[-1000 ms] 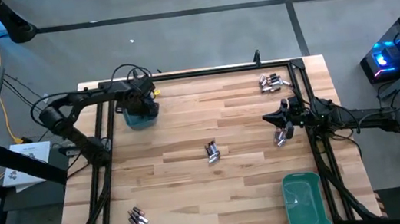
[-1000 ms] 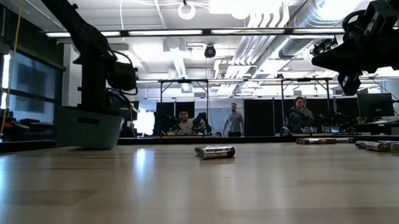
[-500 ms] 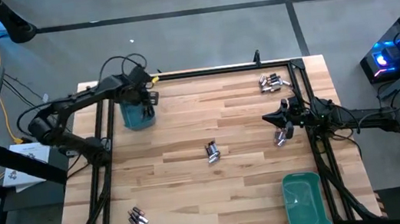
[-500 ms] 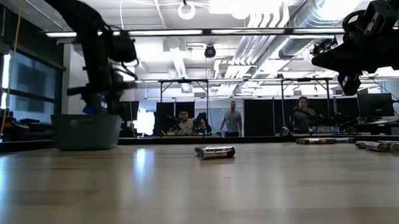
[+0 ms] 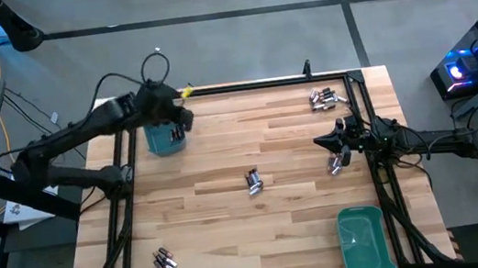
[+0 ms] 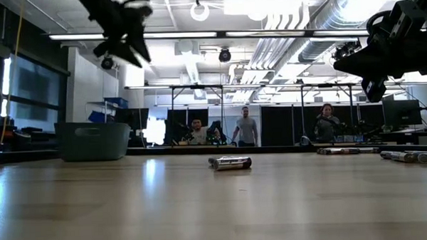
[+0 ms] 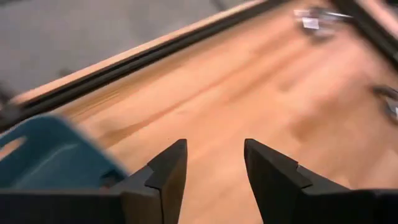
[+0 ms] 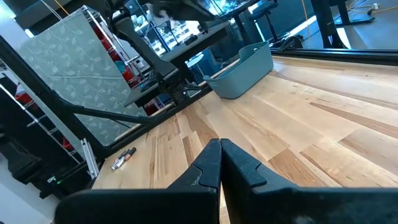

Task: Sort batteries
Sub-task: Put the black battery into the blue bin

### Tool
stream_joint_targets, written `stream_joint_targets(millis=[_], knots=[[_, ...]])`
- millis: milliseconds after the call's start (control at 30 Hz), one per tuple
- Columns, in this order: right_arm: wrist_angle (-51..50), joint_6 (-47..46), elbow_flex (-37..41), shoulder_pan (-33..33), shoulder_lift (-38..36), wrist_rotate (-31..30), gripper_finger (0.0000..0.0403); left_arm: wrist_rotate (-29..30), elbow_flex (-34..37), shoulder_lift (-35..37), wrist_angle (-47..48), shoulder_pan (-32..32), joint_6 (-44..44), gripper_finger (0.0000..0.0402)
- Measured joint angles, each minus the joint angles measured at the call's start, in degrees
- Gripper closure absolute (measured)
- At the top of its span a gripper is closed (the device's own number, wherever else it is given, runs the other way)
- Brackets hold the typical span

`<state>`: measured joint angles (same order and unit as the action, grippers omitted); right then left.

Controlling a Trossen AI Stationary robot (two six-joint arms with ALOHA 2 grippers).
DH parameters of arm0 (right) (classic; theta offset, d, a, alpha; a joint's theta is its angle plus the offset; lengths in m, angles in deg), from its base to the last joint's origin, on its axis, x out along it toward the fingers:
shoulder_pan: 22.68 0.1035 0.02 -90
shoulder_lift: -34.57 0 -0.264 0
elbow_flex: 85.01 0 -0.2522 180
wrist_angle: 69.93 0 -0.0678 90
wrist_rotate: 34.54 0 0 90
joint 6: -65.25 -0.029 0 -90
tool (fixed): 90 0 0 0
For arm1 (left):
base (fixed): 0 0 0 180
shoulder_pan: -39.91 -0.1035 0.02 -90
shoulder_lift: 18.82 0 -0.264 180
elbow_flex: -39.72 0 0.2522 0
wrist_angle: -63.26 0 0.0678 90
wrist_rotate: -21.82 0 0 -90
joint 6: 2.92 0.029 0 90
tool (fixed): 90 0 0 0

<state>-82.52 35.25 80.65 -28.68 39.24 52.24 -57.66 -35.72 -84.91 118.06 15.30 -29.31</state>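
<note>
- The left gripper [image 5: 176,121] was held in the air just above the blue bin [image 5: 166,139], its two fingers [image 7: 166,177] parted with bare wood showing in the gap and nothing held between them.
- In the low view the same gripper [image 6: 127,43] was seen well above the bin's [image 6: 93,140] rim, clear of it.
- The blue bin was found at the table's [image 5: 232,218] back left corner, close to the dark frame rail; what lay inside it could not be made out.
- A small cluster of batteries [image 5: 253,181] was seen toward the table's middle, well apart from the blue bin on the side toward the right arm; in the low view it [image 6: 231,163] lay flat on the wood.
- A second cluster [image 5: 164,260] was seen near the front edge, well away from the blue bin on its own side of the table.
- A third cluster [image 5: 328,98] was seen across the table from the blue bin, at the back right corner.
- A fourth, smaller group [image 5: 336,165] was seen just beside the right gripper [image 5: 342,151].
- The right gripper was held off the table at the edge opposite the blue bin, its fingers [image 8: 208,168] pressed together on nothing.
- A green bin [image 5: 365,242] was seen at the front right corner, farthest from the blue bin.
- People [image 6: 247,127] were seen in the room behind the table.
</note>
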Motion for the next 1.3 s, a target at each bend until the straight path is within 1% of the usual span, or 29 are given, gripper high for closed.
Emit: stream_joint_targets(millis=[133,333,467,567,700,767,867,967,1033,1067,1133,1267,1300], knots=[[0.0,0.11,0.01,0.0,0.0,0.0,0.0402,3.52,-0.73,-1.13,-3.2,10.84,-1.45,0.0276],[0.0,13.53,0.02,0.0,0.0,-0.02,0.0402,6.6,-0.82,-7.07,-13.53,25.73,-9.79,0.0304],[0.0,17.02,0.02,0.0,0.0,0.0,0.0402,6.73,-0.84,-12.78,-18.95,32.87,-17.21,0.0319],[0.0,16.73,0.02,0.01,0.0,-0.01,0.0402,6.73,-0.84,-16.99,-22.82,36.24,-25.62,0.0329],[0.02,16.57,0.02,0.02,0.0,-0.02,0.0402,6.0,-0.82,-22.38,-30.38,38.43,-39.51,0.0338],[0.0,16.57,0.0,0.0,0.02,0.0,0.0402,5.77,-0.83,-25.05,-35.31,38.77,-47.31,0.0339],[0.0,16.58,0.0,0.0,0.11,0.0,0.0402,5.03,-0.84,-28.77,-39.14,38.39,-57.39,0.0337],[0.01,16.57,0.01,0.0,0.13,0.0,0.0402,2.77,-0.85,-31.53,-41.9,37.95,-62.01,0.0331],[0.0,16.57,0.0,0.0,0.13,0.0,0.0402,0.21,-2.35,-33.03,-40.39,37.68,-63.21,0.0329],[0.0,16.57,0.01,0.01,0.13,0.0,0.0402,-0.85,-3.78,-33.81,-37.75,37.64,-64.08,0.0329],[0.02,16.57,0.0,0.0,0.13,0.0,0.0402,-1.76,-8.19,-35.53,-28.12,37.64,-65.71,0.0333],[0.0,16.57,0.02,0.0,0.13,0.0,0.0402,-1.88,-19.51,-40.29,-4.42,37.35,-68.75,0.0347],[0.0,16.57,0.0,0.0,0.13,0.0,0.0402,-1.9,-21.53,-41.38,-0.09,37.1,-69.63,0.0349]])
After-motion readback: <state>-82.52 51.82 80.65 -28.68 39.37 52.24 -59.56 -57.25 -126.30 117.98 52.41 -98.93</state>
